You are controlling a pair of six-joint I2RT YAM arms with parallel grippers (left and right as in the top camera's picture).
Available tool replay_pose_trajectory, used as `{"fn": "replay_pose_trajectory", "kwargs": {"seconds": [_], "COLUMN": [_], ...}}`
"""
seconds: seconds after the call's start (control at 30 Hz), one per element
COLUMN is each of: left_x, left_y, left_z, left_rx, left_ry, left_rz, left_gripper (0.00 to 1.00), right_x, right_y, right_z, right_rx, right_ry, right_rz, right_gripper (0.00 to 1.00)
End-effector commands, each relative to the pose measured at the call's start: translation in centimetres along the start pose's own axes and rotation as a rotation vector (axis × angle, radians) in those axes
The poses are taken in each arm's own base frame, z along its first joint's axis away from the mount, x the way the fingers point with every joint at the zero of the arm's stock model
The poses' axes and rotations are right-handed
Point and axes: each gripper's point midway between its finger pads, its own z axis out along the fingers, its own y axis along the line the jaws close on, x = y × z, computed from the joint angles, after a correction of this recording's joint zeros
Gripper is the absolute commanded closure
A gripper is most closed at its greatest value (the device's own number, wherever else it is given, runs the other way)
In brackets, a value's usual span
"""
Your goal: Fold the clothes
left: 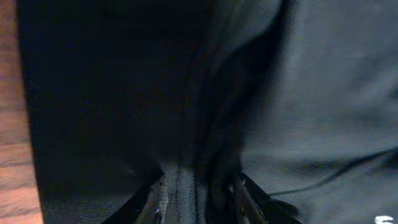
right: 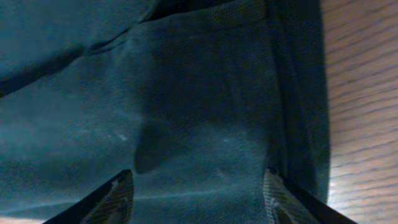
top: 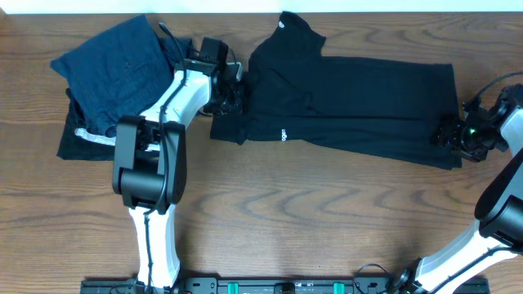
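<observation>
- Wooden counter (top: 310, 212) carries your black top (top: 359, 106), spread flat.
- Left hand (top: 232, 96) pinches its left edge; right hand (top: 447, 135) stands spread over the opposite end.
- Pull one-sided and the fold could skew.

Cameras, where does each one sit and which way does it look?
Overhead: above the table, looking straight down; both arms and the black top show.
Left wrist: on the left arm, facing the left gripper, close over the top.
Right wrist: on the right arm, facing the right gripper, over the top's edge.
Shared: all three see the top.
</observation>
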Motion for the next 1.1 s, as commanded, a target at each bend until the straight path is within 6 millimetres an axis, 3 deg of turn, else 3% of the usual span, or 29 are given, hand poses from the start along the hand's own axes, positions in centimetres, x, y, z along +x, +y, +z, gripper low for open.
{"fn": "replay_pose_trajectory", "kwargs": {"seconds": [0.0,0.1,0.27,0.5,0.8,1.07], "left_x": [0.4,0.6,1.9,6.4,13.2,16.3], "left_y": [0.9,1.1,1.8,2.9,3.0,3.3], "left_z": [0.5,1.0,2.7,4.8,1.9,-0.1], "left_rx": [-0.045,-0.047,-0.059,-0.092,-0.161,-0.278], "left_ry": [0.012,0.024,0.077,0.256,0.549,0.686], "left_rz": [-0.017,-0.056,-0.127,-0.248,-0.330,-0.297], "left_gripper": [0.62,0.62,0.63,0.62,0.62,0.64], "right_x": [-1.5,-1.7,-1.3,-1.3,-1.1,-1.0], "right_y": [1.0,1.4,1.5,1.5,1.9,1.8], "right_z": [-3.0,-3.9,-3.8,-3.8,-3.4,-3.3], "right_rx": [-0.024,-0.029,-0.031,-0.031,-0.032,-0.028], "right_ry": [-0.085,-0.105,-0.093,-0.094,-0.089,-0.085], "right_rz": [-0.012,-0.019,-0.015,-0.016,-0.027,-0.026], "right_gripper": [0.33,0.33,0.33,0.33,0.34,0.31]}}
